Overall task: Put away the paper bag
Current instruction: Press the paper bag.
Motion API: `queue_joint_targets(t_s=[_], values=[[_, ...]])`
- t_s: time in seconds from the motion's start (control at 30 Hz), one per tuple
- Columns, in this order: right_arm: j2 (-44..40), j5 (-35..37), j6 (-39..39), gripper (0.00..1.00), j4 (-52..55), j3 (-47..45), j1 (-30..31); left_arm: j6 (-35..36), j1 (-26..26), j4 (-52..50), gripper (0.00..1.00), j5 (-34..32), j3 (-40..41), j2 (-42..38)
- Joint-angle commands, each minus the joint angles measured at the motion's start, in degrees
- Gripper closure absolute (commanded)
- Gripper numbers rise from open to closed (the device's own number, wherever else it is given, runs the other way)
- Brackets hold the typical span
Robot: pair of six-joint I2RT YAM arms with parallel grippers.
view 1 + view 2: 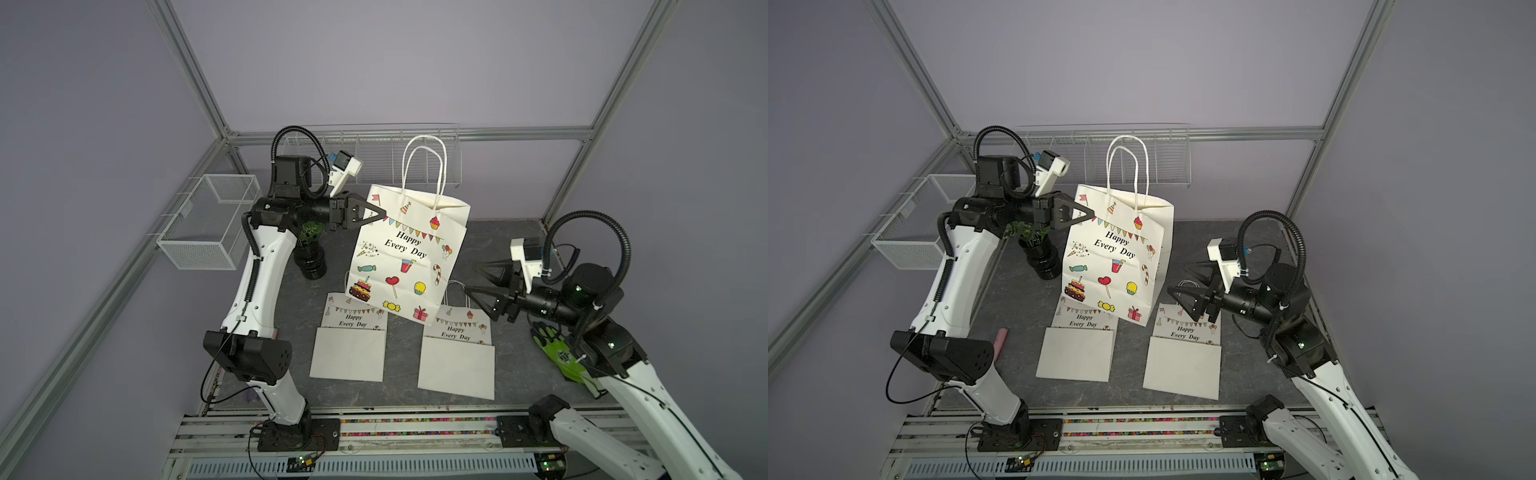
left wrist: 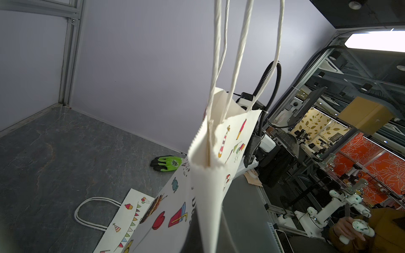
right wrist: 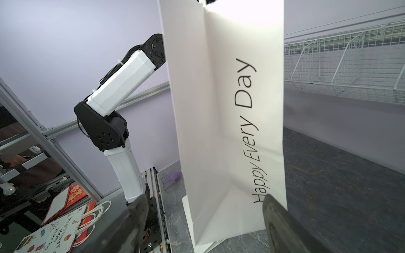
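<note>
The paper bag (image 1: 405, 257) (image 1: 1117, 257) is white with party drawings and "Happy Every Day". It hangs opened and tilted over the middle of the table, with its twisted handles (image 1: 424, 166) pointing up. My left gripper (image 1: 382, 214) (image 1: 1091, 215) is shut on the bag's upper left edge. In the left wrist view the bag (image 2: 210, 153) covers the jaws. My right gripper (image 1: 473, 277) (image 1: 1177, 277) is open beside the bag's lower right side and is not touching it. In the right wrist view the bag's narrow side (image 3: 219, 109) stands between the spread fingers (image 3: 276, 219).
Two folded bags (image 1: 349, 345) (image 1: 457, 357) lie flat under and in front of the held bag. A black vase with a plant (image 1: 311, 257) stands behind my left arm. A green glove (image 1: 561, 353) lies under my right arm. A wire basket (image 1: 208, 224) hangs at the left and a wire shelf (image 1: 374, 153) on the back wall.
</note>
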State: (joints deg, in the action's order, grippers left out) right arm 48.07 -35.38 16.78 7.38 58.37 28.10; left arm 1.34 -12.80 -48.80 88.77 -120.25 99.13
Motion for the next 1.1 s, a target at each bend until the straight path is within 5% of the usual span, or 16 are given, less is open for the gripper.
queue_joint_targets(t_s=[0.0,0.4,0.8,0.9,1.0,1.07], values=[[4.03,3.70,0.94,0.19,-3.77,-0.57,3.83,1.89,-0.01,-0.42,0.97,3.07,-1.65,-1.83],[13.06,17.61,-3.32,0.37,-7.12,3.32,16.85,1.43,0.00,-0.42,0.98,2.99,-2.54,-0.70],[14.64,23.66,-1.85,0.82,-9.03,3.24,19.07,2.07,-0.01,-0.42,0.97,2.98,-1.44,-0.69],[14.36,24.29,-1.22,0.78,-9.22,3.24,19.10,1.97,-0.03,-0.42,0.97,2.99,-1.53,-0.67],[12.96,26.62,-2.04,0.43,-8.78,3.41,19.10,2.15,0.04,-0.41,0.97,2.99,-0.73,-0.78],[11.87,29.54,-3.89,0.29,-6.92,4.38,19.17,2.62,-0.03,-0.42,0.97,3.07,0.51,-0.87]])
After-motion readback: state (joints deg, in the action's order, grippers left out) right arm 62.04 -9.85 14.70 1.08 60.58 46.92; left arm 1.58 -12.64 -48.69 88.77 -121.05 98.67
